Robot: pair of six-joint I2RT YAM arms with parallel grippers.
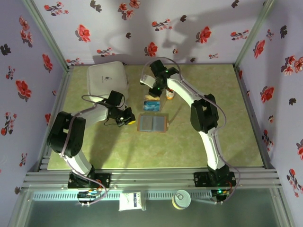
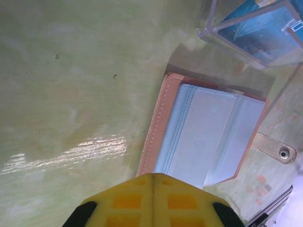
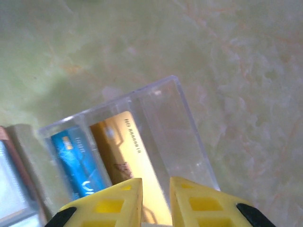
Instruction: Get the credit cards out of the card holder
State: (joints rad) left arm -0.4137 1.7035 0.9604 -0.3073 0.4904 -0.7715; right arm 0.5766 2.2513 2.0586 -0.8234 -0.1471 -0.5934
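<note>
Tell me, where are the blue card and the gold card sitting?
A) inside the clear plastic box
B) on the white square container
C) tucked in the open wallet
A: the right wrist view shows the blue card and the gold card inside the clear box.

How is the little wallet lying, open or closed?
Open. The card holder lies spread flat, pale blue inside panels facing up, snap strap undone.
</note>
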